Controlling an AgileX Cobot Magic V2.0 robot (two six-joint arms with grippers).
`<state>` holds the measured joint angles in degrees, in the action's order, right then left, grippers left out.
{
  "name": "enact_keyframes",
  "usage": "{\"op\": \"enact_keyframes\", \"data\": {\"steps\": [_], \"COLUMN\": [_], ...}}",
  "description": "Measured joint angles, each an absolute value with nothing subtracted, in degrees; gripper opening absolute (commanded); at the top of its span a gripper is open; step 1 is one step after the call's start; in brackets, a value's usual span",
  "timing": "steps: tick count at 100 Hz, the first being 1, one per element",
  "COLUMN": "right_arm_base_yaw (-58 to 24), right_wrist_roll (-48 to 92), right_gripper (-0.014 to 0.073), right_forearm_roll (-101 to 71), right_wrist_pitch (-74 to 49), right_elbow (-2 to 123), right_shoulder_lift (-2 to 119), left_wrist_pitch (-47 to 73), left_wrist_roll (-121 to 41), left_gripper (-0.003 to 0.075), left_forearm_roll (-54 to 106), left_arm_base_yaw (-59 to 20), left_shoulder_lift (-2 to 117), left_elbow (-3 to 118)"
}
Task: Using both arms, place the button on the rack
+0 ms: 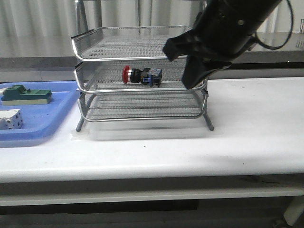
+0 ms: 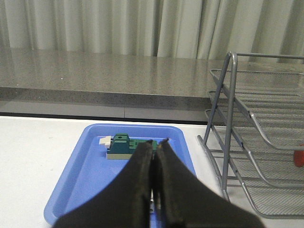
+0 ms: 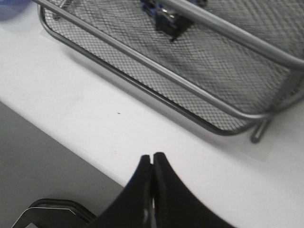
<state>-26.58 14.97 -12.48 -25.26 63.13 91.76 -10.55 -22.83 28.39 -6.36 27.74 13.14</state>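
The button (image 1: 142, 75) lies on its side in the middle tier of the rack (image 1: 142, 78), red cap pointing toward the robot's left, blue rear block toward the right. It sits roughly mid-tray, nothing gripping it. In the right wrist view only its blue end (image 3: 164, 14) shows, behind the mesh wall. In the left wrist view just a sliver of red cap (image 2: 299, 157) shows at the frame edge.

Rack stands on the white table (image 1: 247, 137), three wire-mesh trays stacked, legs on the tabletop.

Right gripper (image 3: 152, 164): fingers pressed together, empty, over the table in front of the rack; in the front view the arm (image 1: 223, 33) hangs above the rack's right side, partly covering top & middle tiers.

Left gripper (image 2: 156, 145): fingers also pressed together, holding nothing, pointing level toward the blue plastic tray (image 1: 33, 130), which sits left of the rack. On that tray: a green block (image 1: 26, 95) & a white block (image 1: 10, 118), apart from each other.
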Motion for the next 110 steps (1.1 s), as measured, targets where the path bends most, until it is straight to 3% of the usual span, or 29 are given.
{"op": "enact_keyframes", "data": {"steps": [53,110], "right_arm_base_yaw": [-8.99,-7.77], "right_wrist_roll": [12.66,12.54], "right_gripper": [-0.0057,-0.0057], "right_forearm_roll": [-12.24,-12.24], "right_wrist_pitch": [-19.22,-20.92], "right_elbow": [43.91,32.36], "right_shoulder_lift": [63.34,28.12], "left_wrist_pitch": [-10.55,-10.55], "left_wrist_roll": [-22.83,-22.83], "left_gripper": [-0.002,-0.002], "left_forearm_roll": [28.39,28.39], "left_arm_base_yaw": [-6.36,-6.36], "left_shoulder_lift": [27.74,27.74], "left_elbow": [13.14,13.14]}}
